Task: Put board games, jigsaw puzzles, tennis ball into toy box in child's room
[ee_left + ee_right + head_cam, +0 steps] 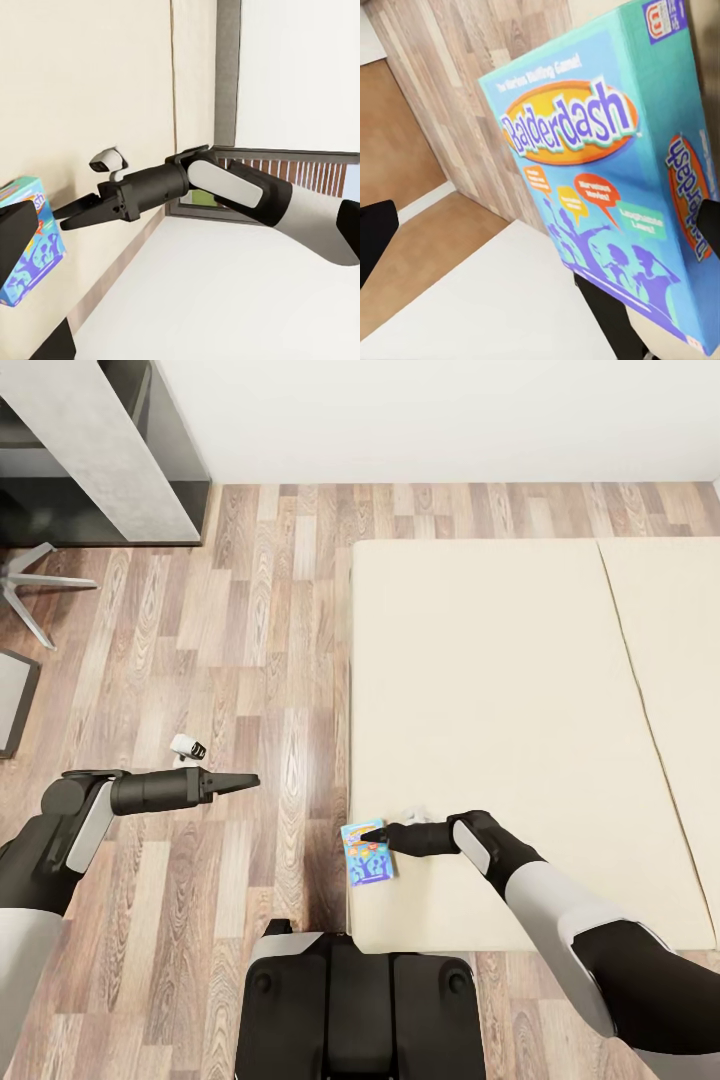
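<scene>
Wood-plank floor: brown and grey boards running directly beneath the left gripper and extending just left of the right gripper. White wall: 1 plain surface well beyond both grippers, meeting the floor's far edge. Chair base: pale grey spokes on the floor, well ahead and left of the left gripper.

Lettering on the blue board game box

The blue board game box carries "Balderdash" in blue letters on an orange oval, and the same word runs down its narrow side. Small white print arches above the oval, too blurred to read; the coloured speech bubbles beneath hold tiny unreadable words. A red maker's badge sits at one corner, illegible.
</scene>
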